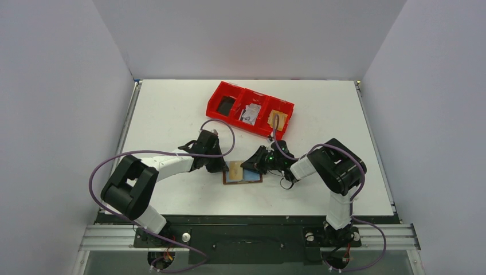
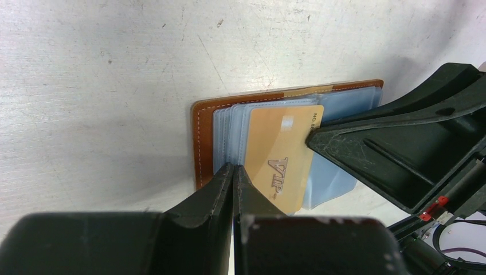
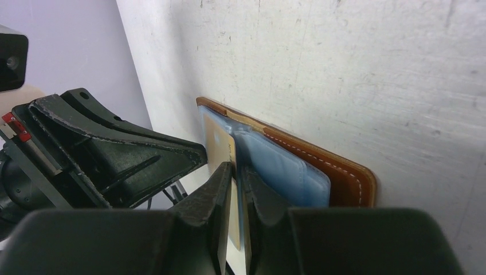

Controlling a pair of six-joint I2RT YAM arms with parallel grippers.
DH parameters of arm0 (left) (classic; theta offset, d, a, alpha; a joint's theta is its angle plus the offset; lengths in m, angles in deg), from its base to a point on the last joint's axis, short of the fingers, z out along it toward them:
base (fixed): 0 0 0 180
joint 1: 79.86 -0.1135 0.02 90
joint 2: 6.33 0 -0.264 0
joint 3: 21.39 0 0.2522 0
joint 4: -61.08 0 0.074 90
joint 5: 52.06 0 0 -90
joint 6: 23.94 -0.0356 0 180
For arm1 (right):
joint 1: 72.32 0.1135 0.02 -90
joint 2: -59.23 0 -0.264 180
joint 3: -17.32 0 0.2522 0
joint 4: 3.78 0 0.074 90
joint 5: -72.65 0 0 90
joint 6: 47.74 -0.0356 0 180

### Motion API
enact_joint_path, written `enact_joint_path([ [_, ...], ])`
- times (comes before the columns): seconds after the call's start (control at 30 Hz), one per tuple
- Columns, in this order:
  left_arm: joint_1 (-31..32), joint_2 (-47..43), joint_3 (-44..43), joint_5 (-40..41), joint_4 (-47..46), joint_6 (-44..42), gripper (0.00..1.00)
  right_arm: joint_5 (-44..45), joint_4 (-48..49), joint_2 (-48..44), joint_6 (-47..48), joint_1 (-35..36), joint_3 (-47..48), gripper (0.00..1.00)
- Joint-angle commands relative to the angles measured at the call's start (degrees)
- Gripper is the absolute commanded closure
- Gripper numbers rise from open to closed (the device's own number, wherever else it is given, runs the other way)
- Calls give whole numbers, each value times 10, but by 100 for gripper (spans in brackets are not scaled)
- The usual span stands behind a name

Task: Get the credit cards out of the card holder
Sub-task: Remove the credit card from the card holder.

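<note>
The brown leather card holder (image 1: 243, 182) lies open on the white table between my two grippers, pale blue plastic sleeves fanned out of it. A tan-gold credit card (image 2: 283, 154) marked VIP sticks out of the sleeves. My right gripper (image 3: 235, 169) is closed on the edge of this card (image 3: 220, 146), one finger on each face. My left gripper (image 2: 234, 169) is shut with nothing between its tips, which rest on the sleeves beside the leather edge (image 2: 202, 143). I cannot tell a light blue card apart from the sleeves.
A red three-compartment tray (image 1: 215, 98) stands behind the card holder, with a dark item, a white packet and a tan item in it. Grey walls close in the table on three sides. The two grippers' fingers sit a few centimetres apart.
</note>
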Motion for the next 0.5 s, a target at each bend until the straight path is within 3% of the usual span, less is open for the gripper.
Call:
enact_joint_path([
  [0.0, 4, 38, 26, 45, 59, -16, 100, 11, 20, 3, 1, -4, -8, 92],
  [0.47, 2, 47, 31, 54, 61, -10, 100, 20, -11, -18, 18, -16, -14, 100],
])
